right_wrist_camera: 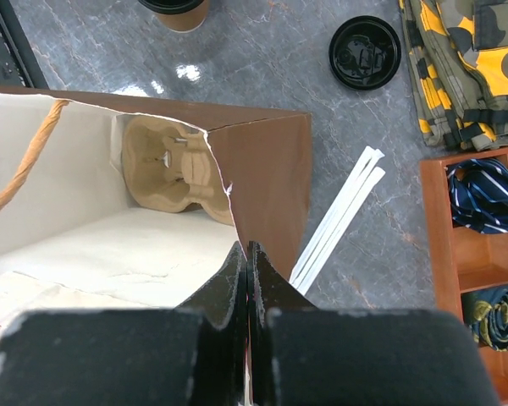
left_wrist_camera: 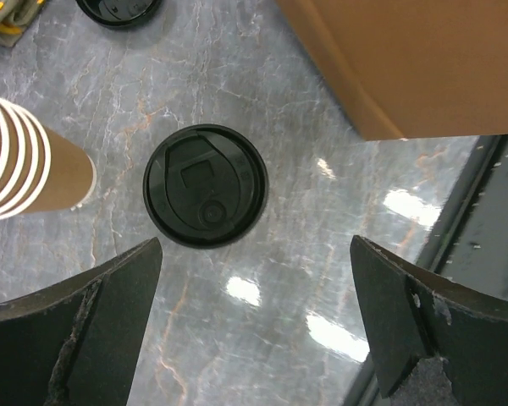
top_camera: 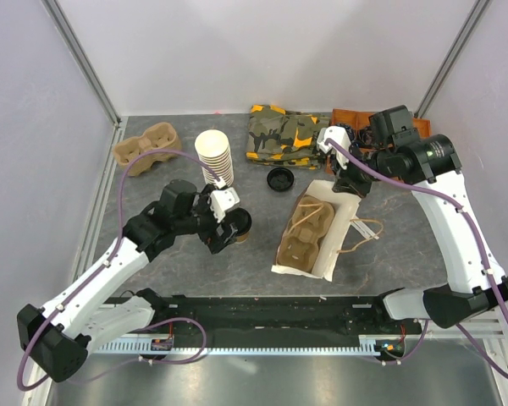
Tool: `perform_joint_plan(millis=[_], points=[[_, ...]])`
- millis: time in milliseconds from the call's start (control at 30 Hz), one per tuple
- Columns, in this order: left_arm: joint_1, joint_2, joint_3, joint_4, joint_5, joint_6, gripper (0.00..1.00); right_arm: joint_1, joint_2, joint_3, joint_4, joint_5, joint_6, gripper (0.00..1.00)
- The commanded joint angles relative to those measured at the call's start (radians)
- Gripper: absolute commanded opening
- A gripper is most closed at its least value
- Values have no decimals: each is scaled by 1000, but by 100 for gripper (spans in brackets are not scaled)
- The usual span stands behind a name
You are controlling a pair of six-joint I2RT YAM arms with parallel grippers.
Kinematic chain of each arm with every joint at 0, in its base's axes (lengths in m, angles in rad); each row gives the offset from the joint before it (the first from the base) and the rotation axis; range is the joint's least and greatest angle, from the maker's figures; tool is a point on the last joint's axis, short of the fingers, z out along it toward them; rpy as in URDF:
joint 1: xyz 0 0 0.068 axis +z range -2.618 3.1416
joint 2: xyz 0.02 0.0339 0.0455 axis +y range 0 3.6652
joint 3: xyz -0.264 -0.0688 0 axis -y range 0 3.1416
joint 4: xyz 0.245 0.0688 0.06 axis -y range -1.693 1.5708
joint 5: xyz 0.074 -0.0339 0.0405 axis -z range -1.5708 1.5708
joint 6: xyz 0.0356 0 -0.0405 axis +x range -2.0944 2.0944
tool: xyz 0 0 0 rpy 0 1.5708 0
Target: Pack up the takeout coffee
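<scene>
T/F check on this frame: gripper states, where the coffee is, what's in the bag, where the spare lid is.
1. The left gripper is open above the takeout coffee. True.
2. The right gripper is shut on the paper bag's edge. True.
3. The takeout coffee is inside the paper bag. False: it stands on the table, outside the bag.
4. The paper bag is empty. False: a cup carrier lies inside.
5. The loose black lid sits on the stack of paper cups. False: it lies on the table, apart from the stack.
</scene>
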Motion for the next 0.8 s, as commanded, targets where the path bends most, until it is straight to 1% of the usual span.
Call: perform_joint_plan(millis=[0,67,100,233,333,467,600,667,767], points=[[-6,1,-51,126,-6,128,99,12,-14,10,-63,-6,22,0],[-6,14,-81,162,-32,158,100,13,-12,15,-64,-3,25,0],[-6,17,-91,205,-47,169,100,18,-9,16,-66,-1,30,0],[-6,49,-135,297,-20,203,100,21,-3,18,-64,1,35,0],[-1,83,-137,352,0,182,100,22,2,16,-64,5,35,0],[19,129,-103,354,57,99,100,22,0,21,-66,19,38,0],[27,142,-103,354,78,59,100,21,-8,10,-69,28,38,0],[48,158,-91,337,98,24,100,22,-9,7,-67,30,38,0],[60,188,-66,326,111,10,100,22,-8,3,-69,36,33,0]])
